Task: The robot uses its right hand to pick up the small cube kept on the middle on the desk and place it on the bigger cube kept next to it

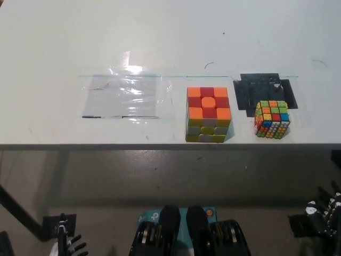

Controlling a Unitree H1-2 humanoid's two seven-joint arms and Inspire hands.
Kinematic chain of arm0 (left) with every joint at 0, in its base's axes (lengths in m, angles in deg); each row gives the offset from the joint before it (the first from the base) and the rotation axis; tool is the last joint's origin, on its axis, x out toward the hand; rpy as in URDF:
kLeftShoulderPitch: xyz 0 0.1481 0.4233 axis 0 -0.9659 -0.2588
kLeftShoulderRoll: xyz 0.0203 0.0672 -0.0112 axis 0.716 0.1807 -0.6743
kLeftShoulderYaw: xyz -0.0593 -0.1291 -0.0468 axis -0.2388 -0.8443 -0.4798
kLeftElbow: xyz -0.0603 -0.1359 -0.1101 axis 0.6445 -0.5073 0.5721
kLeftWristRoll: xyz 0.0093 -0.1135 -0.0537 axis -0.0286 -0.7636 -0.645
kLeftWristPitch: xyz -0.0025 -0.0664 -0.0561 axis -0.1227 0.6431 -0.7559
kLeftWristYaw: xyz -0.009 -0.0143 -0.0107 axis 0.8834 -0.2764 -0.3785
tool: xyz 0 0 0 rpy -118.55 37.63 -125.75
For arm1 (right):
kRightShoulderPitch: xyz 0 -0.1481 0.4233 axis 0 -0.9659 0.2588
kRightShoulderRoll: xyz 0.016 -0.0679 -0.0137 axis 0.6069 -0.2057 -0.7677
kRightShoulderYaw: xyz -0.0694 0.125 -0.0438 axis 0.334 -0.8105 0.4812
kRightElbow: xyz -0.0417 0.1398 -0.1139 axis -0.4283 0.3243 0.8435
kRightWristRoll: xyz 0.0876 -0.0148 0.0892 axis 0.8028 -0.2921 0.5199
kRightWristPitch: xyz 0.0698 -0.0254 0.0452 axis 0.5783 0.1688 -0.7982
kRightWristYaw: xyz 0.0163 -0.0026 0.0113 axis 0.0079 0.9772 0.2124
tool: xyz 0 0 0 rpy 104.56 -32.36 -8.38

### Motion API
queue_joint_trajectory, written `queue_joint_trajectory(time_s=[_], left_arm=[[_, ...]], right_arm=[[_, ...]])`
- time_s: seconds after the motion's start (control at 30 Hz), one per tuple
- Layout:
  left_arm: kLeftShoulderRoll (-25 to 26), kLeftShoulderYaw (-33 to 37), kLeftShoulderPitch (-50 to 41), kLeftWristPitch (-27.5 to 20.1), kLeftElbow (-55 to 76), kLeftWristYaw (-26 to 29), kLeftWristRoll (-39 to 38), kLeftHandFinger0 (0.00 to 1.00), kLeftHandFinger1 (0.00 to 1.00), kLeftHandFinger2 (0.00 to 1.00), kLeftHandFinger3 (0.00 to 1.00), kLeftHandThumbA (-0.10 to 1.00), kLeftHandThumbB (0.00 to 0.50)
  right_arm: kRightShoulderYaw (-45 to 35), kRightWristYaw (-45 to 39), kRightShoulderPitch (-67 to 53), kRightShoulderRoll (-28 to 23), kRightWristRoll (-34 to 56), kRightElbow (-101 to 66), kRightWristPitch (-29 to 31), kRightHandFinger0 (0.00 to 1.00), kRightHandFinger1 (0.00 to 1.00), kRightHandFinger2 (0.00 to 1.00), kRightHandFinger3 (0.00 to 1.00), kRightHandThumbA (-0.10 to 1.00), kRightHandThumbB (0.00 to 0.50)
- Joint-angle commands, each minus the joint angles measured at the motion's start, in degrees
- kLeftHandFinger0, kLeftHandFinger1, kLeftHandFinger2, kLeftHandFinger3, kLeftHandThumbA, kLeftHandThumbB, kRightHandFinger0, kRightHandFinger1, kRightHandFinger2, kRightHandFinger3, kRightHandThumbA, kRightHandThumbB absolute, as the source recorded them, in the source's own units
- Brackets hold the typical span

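Right hand (326, 212) hangs below the desk (170, 42) edge, holding nothing, fingers apart. Small cube (272, 119) lies on the desk above it, right of the bigger cube (208, 114), well apart.

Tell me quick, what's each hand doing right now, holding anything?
Left hand: low at the bottom left, holding nothing; open.
Right hand: low at the right edge, holding nothing; open.

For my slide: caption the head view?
Small cube beside bigger cube on desk; both hands low, away.
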Motion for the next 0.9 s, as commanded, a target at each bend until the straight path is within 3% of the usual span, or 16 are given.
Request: queue_joint_trajectory(time_s=[0.0,0.13,0.23,0.4,0.53,0.6,0.63,0.7,0.77,0.87], left_arm=[[0.8,-0.4,0.9,-0.7,1.8,0.7,-1.0,0.77,0.78,0.84,0.94,1.0,0.112],[1.0,-0.3,1.3,-1.2,0.9,0.7,-1.0,0.76,0.76,0.81,0.92,1.0,0.108],[0.8,-0.7,1.4,-0.7,1.0,1.7,-1.0,0.76,0.77,0.82,0.92,1.0,0.117],[0.9,-0.7,1.1,-1.0,0.7,1.3,-1.3,0.79,0.79,0.84,0.93,1.0,0.147],[1.2,-0.1,0.6,-1.6,0.9,0.8,-0.8,0.76,0.79,0.86,0.95,1.0,0.125],[1.1,-0.8,0.8,-0.5,0.6,0.5,-1.9,0.81,0.81,0.88,0.98,1.0,0.11],[1.0,-0.8,0.8,0.6,1.3,1.6,-1.5,0.81,0.8,0.86,0.97,1.0,0.095],[0.9,-0.8,0.8,0.2,1.2,2.1,-1.3,0.79,0.78,0.86,0.96,1.0,0.08],[0.9,-1.1,0.4,1.0,2.1,1.3,-2.0,0.8,0.8,0.88,0.98,1.0,0.09],[1.5,-0.8,1.0,-2.1,-1.2,0.2,-1.8,0.81,0.82,0.93,1.0,1.0,0.114]], right_arm=[[-1.4,1.5,-1.4,1.8,2.2,-7.1,1.4,0.68,0.79,0.77,1.0,0.2,0.004],[-1.5,1.0,-2.7,2.7,2.7,-10.0,1.3,0.62,0.72,0.73,1.0,0.14,0.0],[-1.1,0.9,-5.0,3.7,2.3,-14.7,0.8,0.53,0.64,0.68,1.0,0.18,0.015],[-0.2,1.1,-6.2,4.2,0.1,-20.7,2.0,0.49,0.59,0.63,0.99,0.16,0.02],[0.6,1.6,-6.1,3.8,-2.8,-23.1,4.7,0.46,0.55,0.6,0.99,0.14,0.016],[1.4,0.8,-5.3,2.8,-3.9,-27.1,4.4,0.47,0.55,0.6,1.0,0.22,0.03],[1.8,1.3,-4.3,2.2,-6.0,-27.8,5.7,0.4,0.49,0.57,0.99,0.21,0.031],[2.5,1.0,-2.8,1.0,-8.3,-30.9,4.1,0.38,0.48,0.55,0.96,0.2,0.038],[3.6,0.1,-1.5,-0.4,-10.3,-33.9,2.5,0.41,0.49,0.55,0.97,0.18,0.033],[5.3,-1.6,0.6,-2.7,-12.9,-37.3,1.8,0.39,0.48,0.54,0.96,0.14,0.041]])
